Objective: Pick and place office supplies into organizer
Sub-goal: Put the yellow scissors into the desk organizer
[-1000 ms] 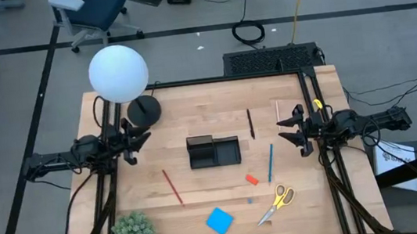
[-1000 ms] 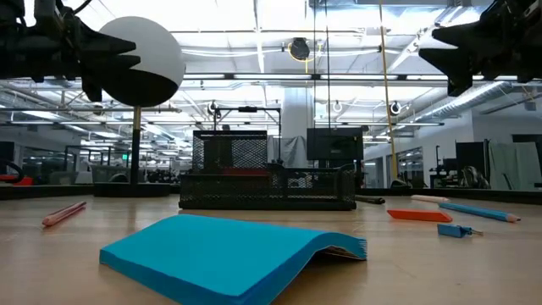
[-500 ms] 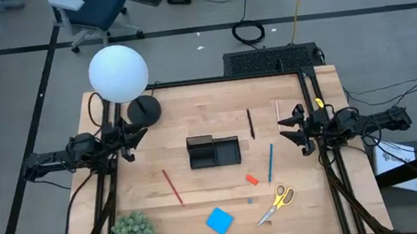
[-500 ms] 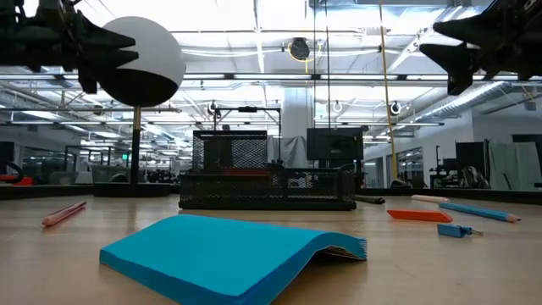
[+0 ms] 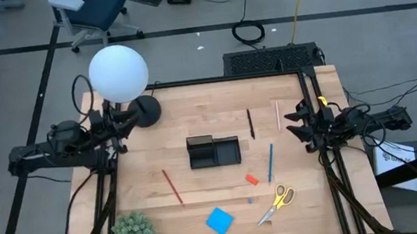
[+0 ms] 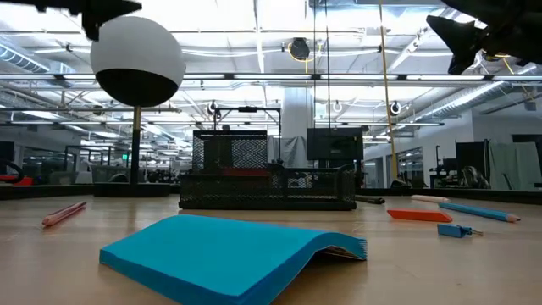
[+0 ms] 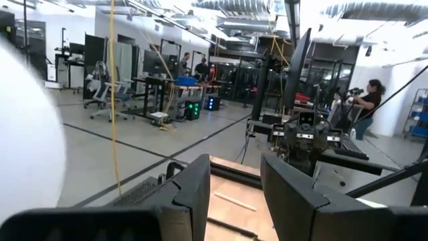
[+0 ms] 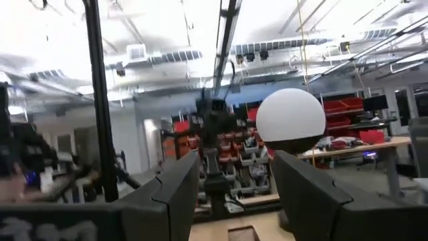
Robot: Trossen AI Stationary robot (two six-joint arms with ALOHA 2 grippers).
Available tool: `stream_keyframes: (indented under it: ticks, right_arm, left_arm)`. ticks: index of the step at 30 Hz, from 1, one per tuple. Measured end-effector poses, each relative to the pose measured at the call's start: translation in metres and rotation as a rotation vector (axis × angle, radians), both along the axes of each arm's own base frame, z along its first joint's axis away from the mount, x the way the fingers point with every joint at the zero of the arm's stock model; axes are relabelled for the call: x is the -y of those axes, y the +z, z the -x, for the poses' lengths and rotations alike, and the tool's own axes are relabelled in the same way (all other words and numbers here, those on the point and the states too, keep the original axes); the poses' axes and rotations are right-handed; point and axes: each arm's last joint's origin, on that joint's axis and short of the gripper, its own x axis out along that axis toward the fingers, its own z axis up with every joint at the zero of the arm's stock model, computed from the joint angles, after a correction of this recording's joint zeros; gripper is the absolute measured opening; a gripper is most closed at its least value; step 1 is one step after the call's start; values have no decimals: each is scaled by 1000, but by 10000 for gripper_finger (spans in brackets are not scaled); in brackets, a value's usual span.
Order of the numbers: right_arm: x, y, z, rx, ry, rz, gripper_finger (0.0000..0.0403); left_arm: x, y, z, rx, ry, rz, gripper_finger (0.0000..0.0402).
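Notepad (image 5: 219, 220), blue and square, lies nearest on the counter (image 5: 143, 164), with the yellow-handled scissors (image 5: 276, 202) beside it and the spiky green plant (image 5: 132, 233) at the near left corner. Farther in lie an orange-red eraser (image 5: 252, 179), a red pencil (image 5: 172, 186) and a blue pencil (image 5: 270, 163). Past them sits the black organizer (image 5: 214, 151), with nothing in it. My left pincer (image 5: 117, 124) hangs by the globe lamp (image 5: 118, 73), my right pincer (image 5: 298, 122) by the right edge; both gape partway, holding nothing
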Motion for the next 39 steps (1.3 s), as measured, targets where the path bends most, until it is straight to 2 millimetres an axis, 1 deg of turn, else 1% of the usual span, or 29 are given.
stream_keyframes:
  ticks: [1,4,7,9,12,14,19,25,33,39]
  right_arm:
    - [0,3,0,-7,-4,10,181]
    - [1,26,4,26,-18,36,181]
    - [0,45,3,-14,-4,75,181]
    - [-1,62,3,-30,10,100,181]
    - [-2,88,-1,-78,8,136,181]
    - [-3,100,-7,-135,3,168,181]
    - [-5,138,-21,-203,-15,250,181]
    - [-6,173,-33,-315,-7,285,181]
    - [-8,203,-41,-468,11,310,181]
    - [-8,214,-45,-545,24,295,181]
  left_arm:
    - [0,8,-2,0,1,-4,129]
    - [0,32,-10,3,-2,-19,129]
    - [0,54,-16,8,-13,-19,129]
    - [0,63,-20,-3,-13,-20,129]
    - [0,72,-28,-13,-11,-32,129]
    - [0,73,-33,-30,-10,-41,129]
    - [0,72,-42,-43,-11,-37,129]
    - [0,73,-44,0,-24,46,129]
    - [0,77,-42,50,-27,48,129]
    - [0,88,-41,28,-29,23,129]
